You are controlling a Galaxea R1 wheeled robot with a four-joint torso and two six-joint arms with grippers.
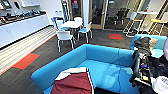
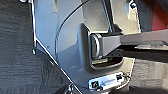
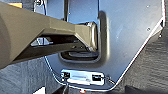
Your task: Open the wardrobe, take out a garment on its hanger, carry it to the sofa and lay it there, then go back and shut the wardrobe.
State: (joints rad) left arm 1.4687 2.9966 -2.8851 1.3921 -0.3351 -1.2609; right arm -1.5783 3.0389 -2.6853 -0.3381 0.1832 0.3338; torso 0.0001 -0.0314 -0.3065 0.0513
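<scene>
Nearest me, the garment [image 1: 75, 83] lies on the sofa [image 1: 105, 62]; I can't tell either gripper's state.

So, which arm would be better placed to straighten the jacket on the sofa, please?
Probably the left: the jacket lies on the sofa low and left of centre in the head view, that arm's side.

Head camera looks down over the sofa [image 1: 105, 62]; both wrist cameras, seemingly floorward, share dark carpet [image 2: 15, 50].
</scene>
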